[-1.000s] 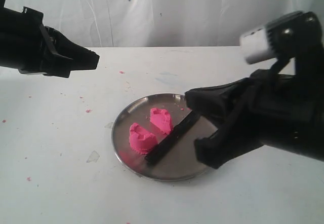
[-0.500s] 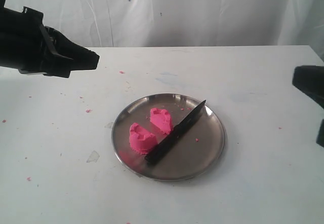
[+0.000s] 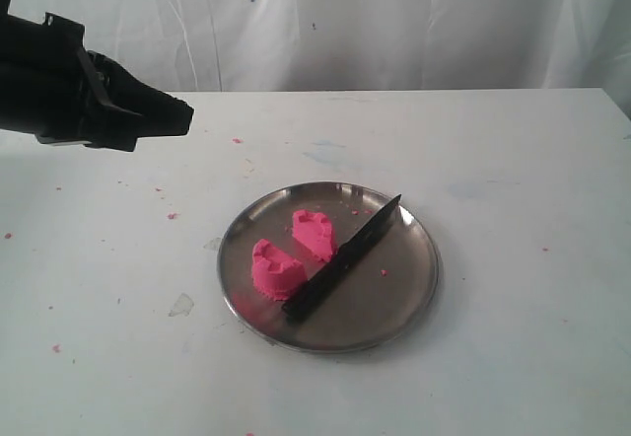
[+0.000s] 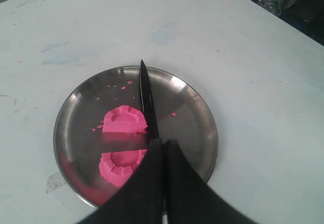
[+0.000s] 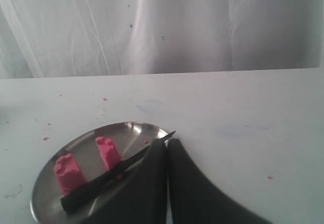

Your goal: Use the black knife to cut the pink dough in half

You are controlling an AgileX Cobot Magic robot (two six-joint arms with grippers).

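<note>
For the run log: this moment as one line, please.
pink dough: two halves on plate | black knife: lying on plate beside halves, unheld | left pincer: shut, empty | right pincer: shut, empty

Likely a robotics lab test bench rather than a kitchen: plain white table (image 3: 493, 357) filling the lower frame, creased white sheet (image 3: 394, 22) hung across the top behind it, black robot arm (image 3: 59, 101) at upper left, pink crumbs (image 3: 173, 216) scattered over the left side.
</note>
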